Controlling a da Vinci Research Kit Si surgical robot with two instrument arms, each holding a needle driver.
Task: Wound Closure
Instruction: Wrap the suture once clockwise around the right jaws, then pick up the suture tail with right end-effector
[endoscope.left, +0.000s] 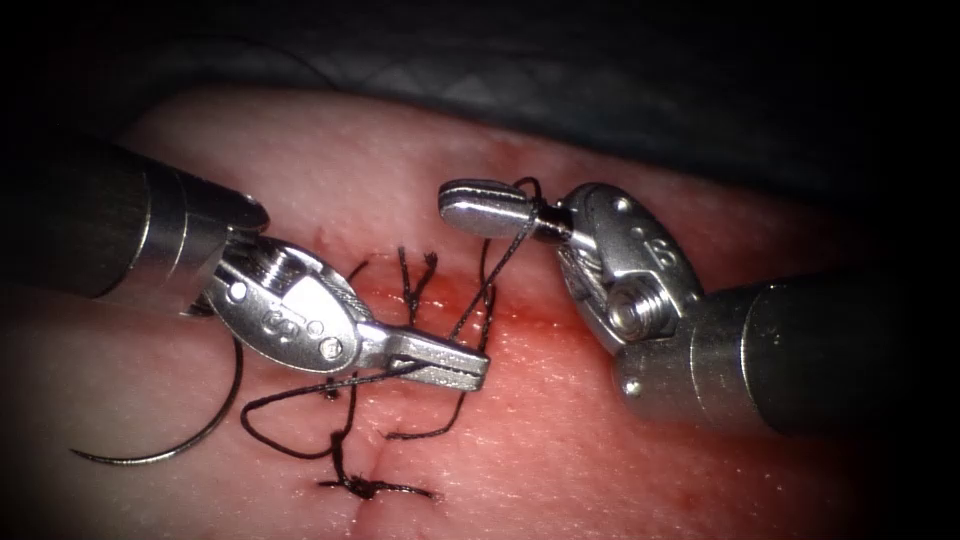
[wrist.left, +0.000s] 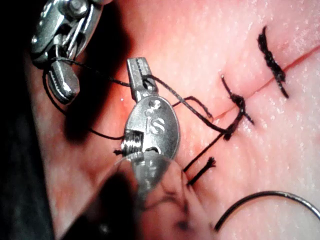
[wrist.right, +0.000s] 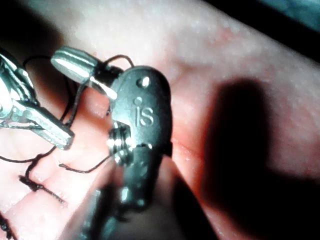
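Observation:
The curved needle (endoscope.left: 190, 440) lies free on the tissue (endoscope.left: 600, 470) left of the cut, held by neither tool; it also lies beside the left tool's shaft as needle (wrist.left: 270, 200). My left tool (endoscope.left: 445, 366) reaches across the cut, its jaws shut on the dark thread (endoscope.left: 290, 395). My right tool (endoscope.left: 485, 207) hovers above and to the right with jaws shut, and a turn of thread (endoscope.left: 520, 235) is wrapped around the base of its jaws. A tied knot (endoscope.left: 365, 488) sits on the cut near the front. Right tool (wrist.right: 75, 64) and left tool (wrist.left: 141, 75) stay close together.
Cut thread ends (endoscope.left: 410, 285) stick up from an earlier stitch on the cut (wrist.left: 295, 62). Red fluid (endoscope.left: 540, 320) wets the tissue between the tools. A slack thread loop (endoscope.left: 430, 430) lies on the tissue under the left jaws. Dark cloth (endoscope.left: 600, 80) lies behind.

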